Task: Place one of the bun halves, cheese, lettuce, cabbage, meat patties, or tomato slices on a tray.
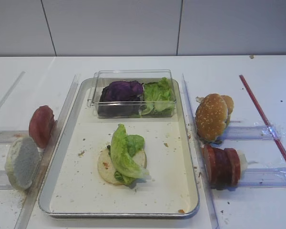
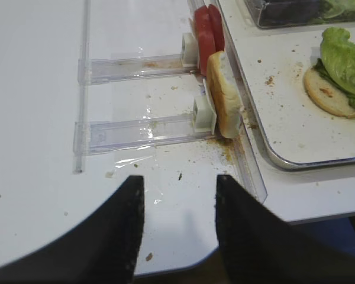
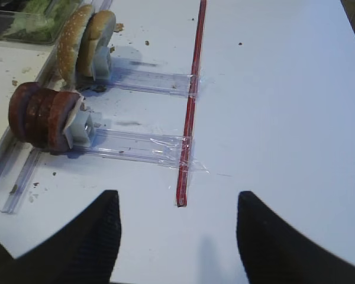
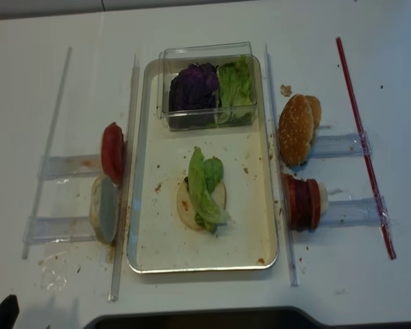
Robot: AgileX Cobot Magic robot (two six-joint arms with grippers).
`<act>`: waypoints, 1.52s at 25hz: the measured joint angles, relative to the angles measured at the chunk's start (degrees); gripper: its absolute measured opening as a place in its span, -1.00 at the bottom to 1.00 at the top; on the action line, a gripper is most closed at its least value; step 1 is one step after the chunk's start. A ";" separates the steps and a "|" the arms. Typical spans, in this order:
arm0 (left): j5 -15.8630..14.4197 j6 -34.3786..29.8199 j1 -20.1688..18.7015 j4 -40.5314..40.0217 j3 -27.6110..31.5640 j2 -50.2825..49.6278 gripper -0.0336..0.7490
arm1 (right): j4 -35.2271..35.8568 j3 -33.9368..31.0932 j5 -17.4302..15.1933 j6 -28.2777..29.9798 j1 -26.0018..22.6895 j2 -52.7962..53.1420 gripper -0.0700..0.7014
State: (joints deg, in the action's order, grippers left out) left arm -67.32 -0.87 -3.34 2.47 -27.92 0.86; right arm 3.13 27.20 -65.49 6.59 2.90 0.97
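One tray (image 1: pixel 66 157), frame centre: pale bun half (image 1: pixel 106 168) topped with lettuce (image 1: pixel 121 152); clear box (image 1: pixel 133 74) at its top end holds cabbage (image 1: pixel 121 90). Left gripper (image 2: pixel 178 222) and right gripper (image 3: pixel 177 234): fingers spread wide, holding nothing, over bare table.

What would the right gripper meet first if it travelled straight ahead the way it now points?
Probably the thin red rod taped to the white table: its near end lies just ahead of the open right gripper. Height is unclear, so the gripper might pass over it; the stacked dark red meat patties sit off to the left.
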 joint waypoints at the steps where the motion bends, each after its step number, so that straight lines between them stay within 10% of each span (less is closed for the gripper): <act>1: 0.00 0.00 0.00 0.00 0.00 0.00 -0.18 | 0.02 0.00 0.00 0.00 0.00 0.00 0.41; 38: 0.00 0.00 0.00 0.00 0.00 0.00 -0.18 | 0.06 0.00 0.00 0.13 0.00 0.00 0.41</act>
State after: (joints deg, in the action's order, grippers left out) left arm -67.32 -0.87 -3.34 2.47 -27.92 0.86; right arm 3.19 27.20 -65.49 6.72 2.90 0.97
